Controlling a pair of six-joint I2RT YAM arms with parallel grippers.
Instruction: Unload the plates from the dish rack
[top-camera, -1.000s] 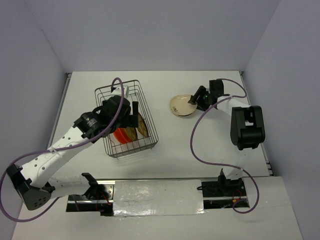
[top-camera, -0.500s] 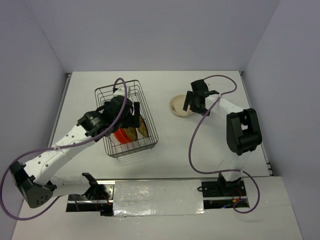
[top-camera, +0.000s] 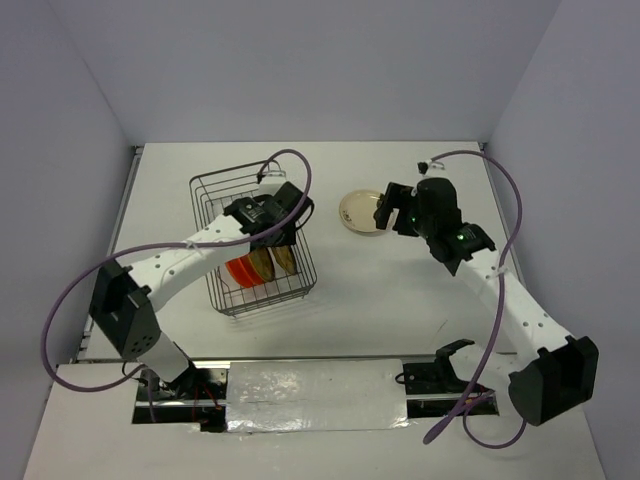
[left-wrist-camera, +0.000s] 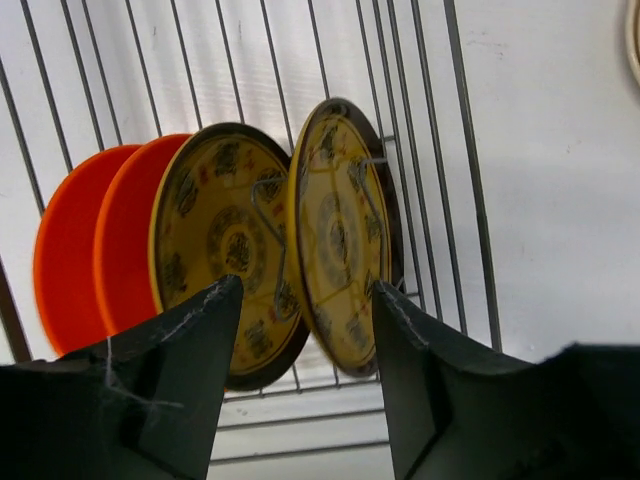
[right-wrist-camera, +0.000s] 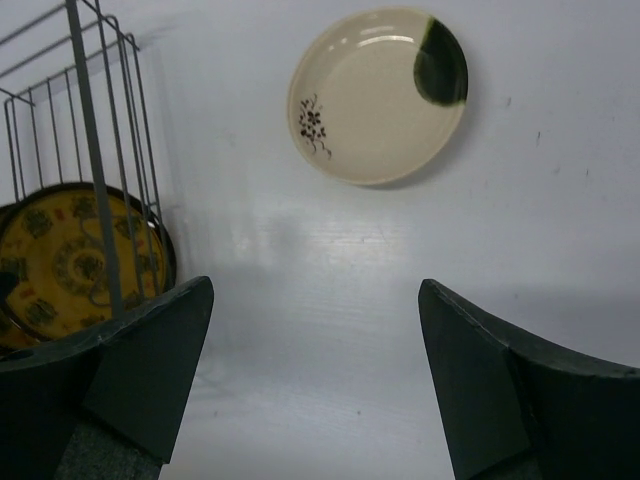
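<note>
The wire dish rack holds upright plates: two orange-red ones on the left and two yellow ones with dark brown pattern beside them. My left gripper hovers open over the rack, its fingers straddling the lower rim of the right-hand patterned plate without touching it. A cream plate with a black patch lies flat on the table to the right of the rack. My right gripper stands open and empty just short of it, above bare table.
The rack's corner wires rise at the left of the right wrist view, with a patterned plate behind them. Purple cables loop off both arms. White table spreads right of and in front of the rack.
My right gripper has opened wider and drawn back from the cream plate. The left gripper has shifted over the patterned plates and its jaws have narrowed a little.
</note>
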